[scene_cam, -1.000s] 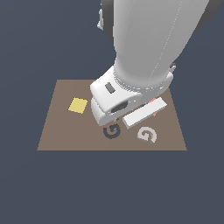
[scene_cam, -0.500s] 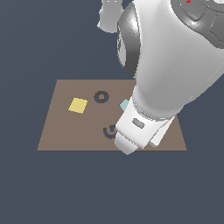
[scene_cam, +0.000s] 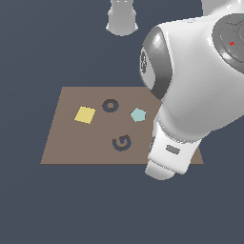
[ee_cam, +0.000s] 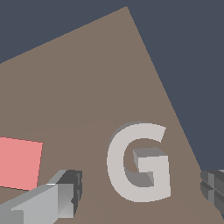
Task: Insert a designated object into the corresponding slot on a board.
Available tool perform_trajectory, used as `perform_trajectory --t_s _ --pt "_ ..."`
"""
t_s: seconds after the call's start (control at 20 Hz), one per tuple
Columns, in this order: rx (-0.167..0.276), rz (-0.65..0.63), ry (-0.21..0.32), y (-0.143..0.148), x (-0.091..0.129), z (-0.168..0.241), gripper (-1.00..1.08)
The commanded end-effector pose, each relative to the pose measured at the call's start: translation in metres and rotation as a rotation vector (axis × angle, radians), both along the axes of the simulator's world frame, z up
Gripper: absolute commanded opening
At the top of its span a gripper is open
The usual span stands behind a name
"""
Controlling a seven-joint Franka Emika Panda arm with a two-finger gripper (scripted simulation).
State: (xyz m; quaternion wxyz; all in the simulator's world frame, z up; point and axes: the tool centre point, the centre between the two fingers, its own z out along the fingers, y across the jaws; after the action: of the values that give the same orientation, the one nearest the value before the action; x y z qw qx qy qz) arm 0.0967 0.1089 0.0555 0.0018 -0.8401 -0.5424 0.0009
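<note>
The pale G block (ee_cam: 139, 161) lies flat on the brown board (ee_cam: 87, 87), close to one of its edges. In the wrist view my gripper (ee_cam: 142, 194) stands open, one finger (ee_cam: 52, 199) on each side of the block, apart from it. In the exterior view the arm's white body (scene_cam: 190, 109) hides the block. The dark navy G-shaped slot (scene_cam: 122, 142) shows on the board (scene_cam: 62, 143) near its front edge, to the exterior view's left of the arm.
On the board sit a yellow square (scene_cam: 85, 115), a dark ring mark (scene_cam: 110, 106) and a pale teal pentagon (scene_cam: 138, 115). A pink square (ee_cam: 19, 162) lies beside the G block in the wrist view. The arm's base (scene_cam: 122, 16) stands behind the board.
The arm has swung toward the exterior view's right and forward, now covering the pale G block and uncovering the ring mark, the pentagon and the navy slot.
</note>
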Motion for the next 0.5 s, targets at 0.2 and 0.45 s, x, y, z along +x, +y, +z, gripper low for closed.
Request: perform_trajectory --t_s 0.2,0.45 --pt "-0.002 0.067 -0.003 0.0076 0.0028 -0.0052 1.00" --pt "-0.002 0.067 -0.003 0.0081 0.0025 -0.0059 1.00"
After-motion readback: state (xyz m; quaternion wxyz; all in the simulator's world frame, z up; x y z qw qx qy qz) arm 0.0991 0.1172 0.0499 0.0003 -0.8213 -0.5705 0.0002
